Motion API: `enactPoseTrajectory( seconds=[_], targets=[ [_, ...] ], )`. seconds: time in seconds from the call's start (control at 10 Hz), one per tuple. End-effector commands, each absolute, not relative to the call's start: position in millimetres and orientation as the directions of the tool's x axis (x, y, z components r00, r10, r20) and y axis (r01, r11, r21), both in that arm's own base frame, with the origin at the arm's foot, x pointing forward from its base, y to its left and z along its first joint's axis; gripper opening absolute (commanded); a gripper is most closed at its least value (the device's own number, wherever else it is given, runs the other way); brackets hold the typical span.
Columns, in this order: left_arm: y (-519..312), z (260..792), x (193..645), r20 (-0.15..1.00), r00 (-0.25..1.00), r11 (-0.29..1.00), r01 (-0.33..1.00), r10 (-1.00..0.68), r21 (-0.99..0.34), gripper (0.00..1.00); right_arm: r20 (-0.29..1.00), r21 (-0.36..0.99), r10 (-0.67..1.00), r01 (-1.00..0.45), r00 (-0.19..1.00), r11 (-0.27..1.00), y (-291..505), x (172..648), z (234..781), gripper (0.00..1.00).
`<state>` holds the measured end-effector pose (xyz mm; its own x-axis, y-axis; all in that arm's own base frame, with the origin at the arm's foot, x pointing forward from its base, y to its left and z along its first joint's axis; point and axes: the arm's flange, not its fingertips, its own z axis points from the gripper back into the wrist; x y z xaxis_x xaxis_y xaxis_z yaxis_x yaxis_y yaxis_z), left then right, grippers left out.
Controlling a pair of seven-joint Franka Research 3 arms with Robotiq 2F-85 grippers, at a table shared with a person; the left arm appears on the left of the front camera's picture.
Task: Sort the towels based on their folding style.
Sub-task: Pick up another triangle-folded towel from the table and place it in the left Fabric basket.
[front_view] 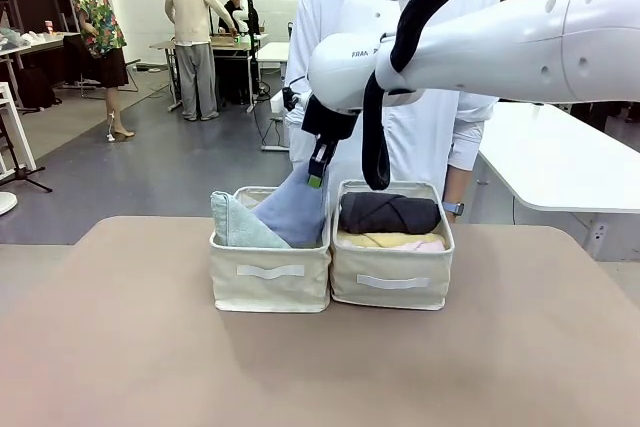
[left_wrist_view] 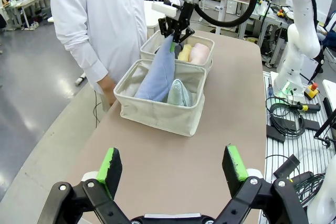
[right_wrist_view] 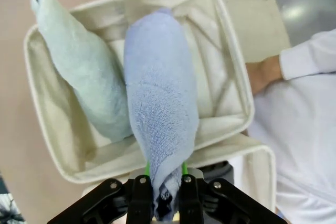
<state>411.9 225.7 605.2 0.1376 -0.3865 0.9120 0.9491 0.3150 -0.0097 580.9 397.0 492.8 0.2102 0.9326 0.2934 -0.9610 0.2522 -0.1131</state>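
My right hand (front_view: 317, 169) is pinched shut on the narrow tip of the blue towel (front_view: 295, 209), and in its own wrist view the two green pads are nearly together with the cloth bunched between them. From the front, that hand hangs just above the seam between the two bins, and the blue towel slopes down from it toward 7 o'clock into the left bin (front_view: 270, 285), its wide end already down inside. The pale green towel (front_view: 238, 224) lies in the same bin, touching the blue one on its 9 o'clock side. At 3 o'clock of that bin, touching it, stands the right bin (front_view: 392, 287), with the dark grey towel (front_view: 389, 213) on top and the yellow towel (front_view: 372, 239) and pink towel (front_view: 428, 243) under it; I can't pick out a white one from here. A person in a white coat stands at 12 o'clock behind the bins, one hand (right_wrist_view: 265, 72) low by the rim. My left hand (left_wrist_view: 173, 166) is spread wide and holds nothing, hovering over bare desk (front_view: 320, 367) with the bins at its 12 o'clock. I judge this to be the placing step for the last cone, with the sort close to done. Next I'd lower a touch, part the pads so the tip drops free, then lift straight up without snagging the terry or the bin wall.
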Motion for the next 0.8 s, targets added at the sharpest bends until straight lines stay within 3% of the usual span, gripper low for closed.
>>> enactPoseTrajectory(
  seconds=[0.0,0.7],
  targets=[
    [227,606,412,0.917,0.124,0.313,0.950,-0.378,0.001,1.00,0.285,-0.076,0.938,-0.970,0.199,0.229,393,577,482,0.15],
    [227,606,412,0.917,0.124,0.313,0.950,-0.378,0.001,1.00,0.223,-0.036,0.955,-0.978,0.194,0.207,405,581,440,0.15]
  ],
)
